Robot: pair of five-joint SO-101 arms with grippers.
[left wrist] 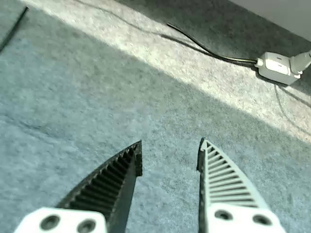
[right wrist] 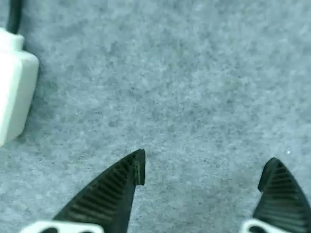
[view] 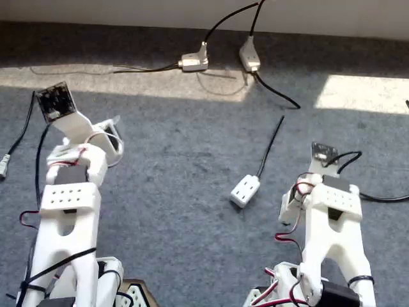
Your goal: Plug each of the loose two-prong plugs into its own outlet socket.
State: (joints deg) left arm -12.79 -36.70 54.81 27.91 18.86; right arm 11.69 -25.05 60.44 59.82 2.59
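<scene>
Two arms sit low over grey carpet (view: 179, 166), with a pale wall (view: 128, 11) along the far edge. Sun lies in a band (view: 128, 80) under the wall, and there is another bright patch (view: 364, 93) at far right.

- Left gripper (left wrist: 170, 142): released, fingers parted, above shaded carpet.
- Right gripper (right wrist: 206, 156): spread wide and empty, carpet beneath.
- White outlet block (view: 245, 190): on the carpet just beside the right arm, slotted face up, its black cord (view: 270, 148) trailing toward the wall.
- By the wall, well apart from both arms: a white connector (view: 194, 62) on a dark lead, and a second white connector (view: 250, 56) near it, cords running up past the frame.
</scene>
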